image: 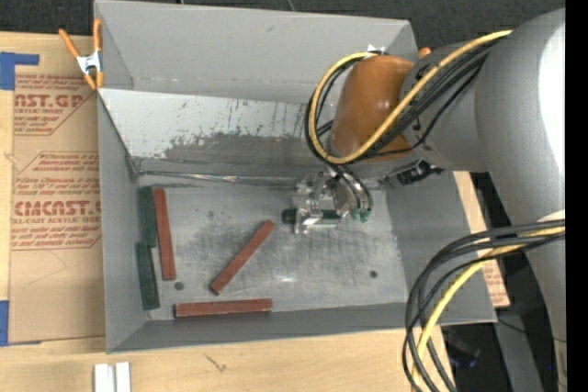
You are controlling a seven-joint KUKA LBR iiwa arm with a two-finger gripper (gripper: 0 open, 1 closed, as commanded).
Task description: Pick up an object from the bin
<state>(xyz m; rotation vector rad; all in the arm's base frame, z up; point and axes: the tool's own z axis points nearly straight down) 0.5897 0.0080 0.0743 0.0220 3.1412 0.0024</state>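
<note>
My gripper (323,207) hangs over the bin floor right of centre, below the back wall. Near it is a red-brown flat bar (242,257), lying slantwise on the floor a little to its lower left and apart from it. A second red-brown bar (223,308) lies flat along the front wall. I see a dark green bar at the gripper's fingers.
Along the left wall lie a third red-brown bar (163,234) and two dark green bars (147,218) (145,277), end to end. The orange wrist cover and looped cables fill the bin's back right. Bare floor stretches between the gripper and the front right corner.
</note>
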